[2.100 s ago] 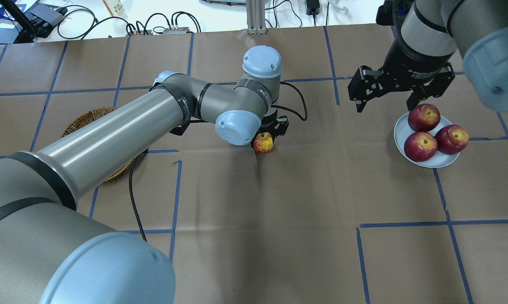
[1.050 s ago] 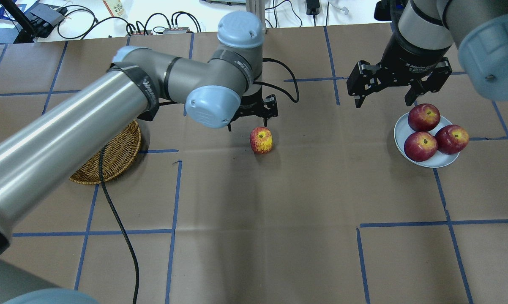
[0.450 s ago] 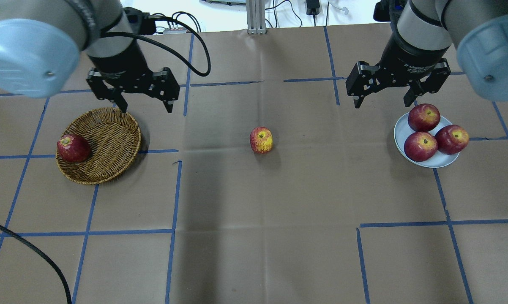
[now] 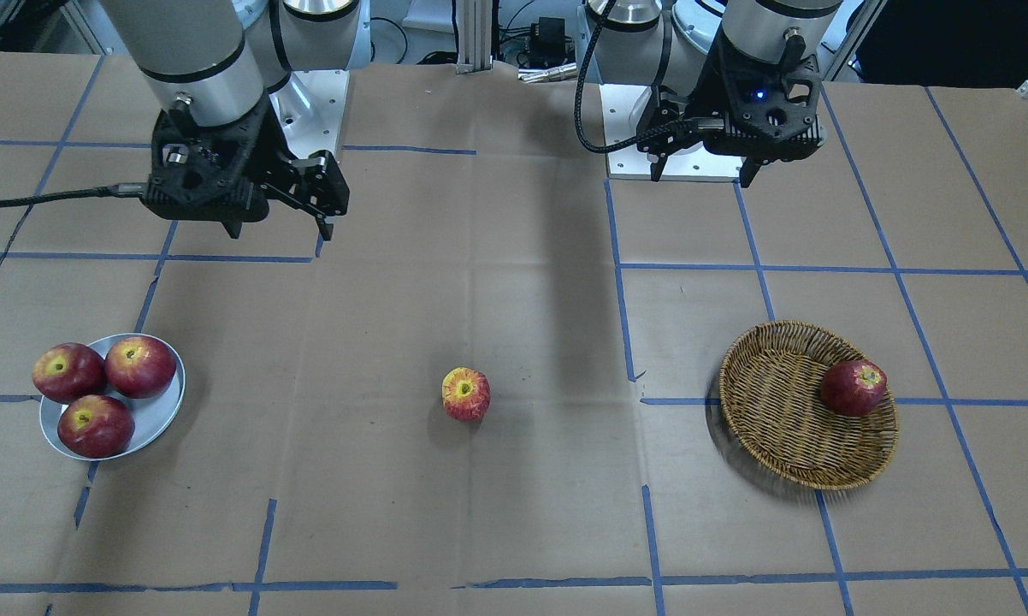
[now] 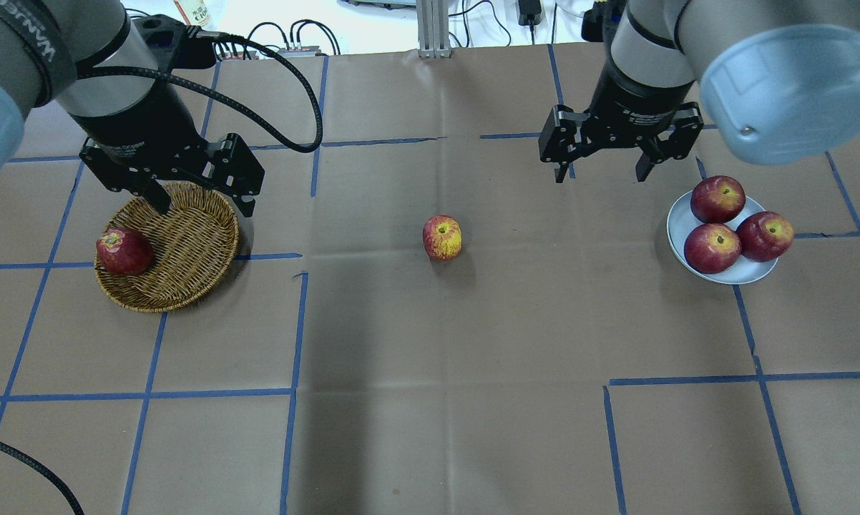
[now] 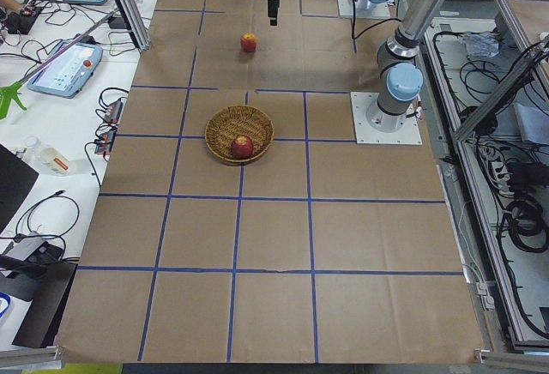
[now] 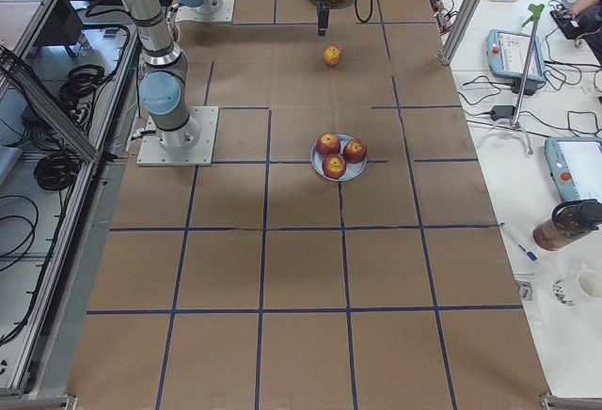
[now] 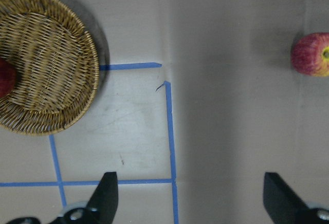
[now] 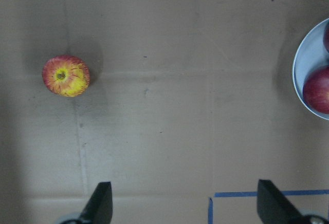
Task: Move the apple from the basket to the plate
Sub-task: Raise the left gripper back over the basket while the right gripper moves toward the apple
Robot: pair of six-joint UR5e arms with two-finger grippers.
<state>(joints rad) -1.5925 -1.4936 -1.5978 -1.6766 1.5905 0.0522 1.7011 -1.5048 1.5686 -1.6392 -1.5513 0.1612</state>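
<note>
Centrally, yellow-streaked apple point(image 5: 442, 237) alone on table point(image 5: 430, 357), between wicker basket point(image 5: 187, 265) and grey-blue plate point(image 5: 677, 225). My left end effector point(image 5: 202, 205) and right end effector point(image 5: 601, 174): both spread wide, holding nothing.

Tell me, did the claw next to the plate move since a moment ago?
Yes. The right gripper has shifted sideways, away from the plate and toward the apple in the middle of the table.

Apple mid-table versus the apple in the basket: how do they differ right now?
Colour: the mid-table apple is streaked yellow-orange over red; the basket apple is darker, nearly all red.
Place: the mid-table apple stands on bare paper between the basket and the plate; the basket apple lies inside the basket, against its rim.
Both look similar in size, and neither is held.
</note>
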